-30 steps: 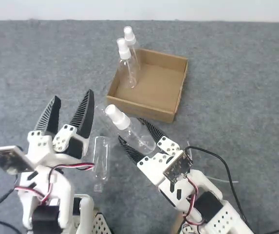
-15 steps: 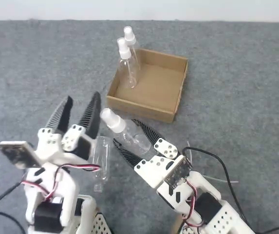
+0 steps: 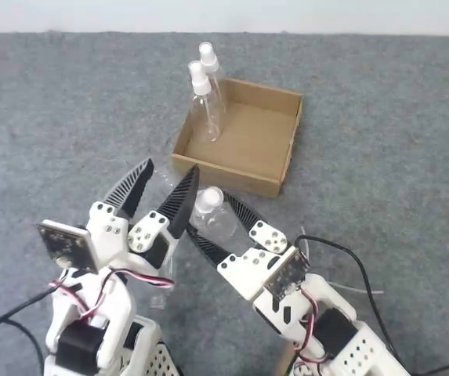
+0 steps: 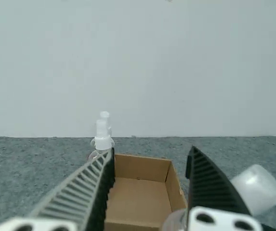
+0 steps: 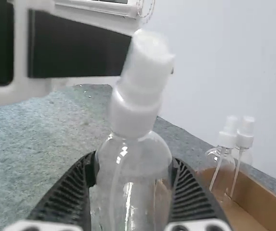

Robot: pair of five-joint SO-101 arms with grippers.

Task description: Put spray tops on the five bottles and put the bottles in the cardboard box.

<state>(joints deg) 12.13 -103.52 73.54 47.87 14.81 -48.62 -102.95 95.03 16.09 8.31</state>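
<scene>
I have my right hand [image 3: 215,221] pinching the clear plastic bottle [image 5: 133,144] by its body (to steady it, I judge); my left hand [image 3: 171,166] hangs spread just beside its white spray top [image 3: 208,198], presumably to seat it.

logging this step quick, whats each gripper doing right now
Left gripper: open, holding nothing.
Right gripper: closed on a bottle with its spray top on.

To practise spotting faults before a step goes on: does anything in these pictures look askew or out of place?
The spray top on the bottle held in the right end effector looks askew: it leans away from the neck's line, so it may not be seated.
</scene>
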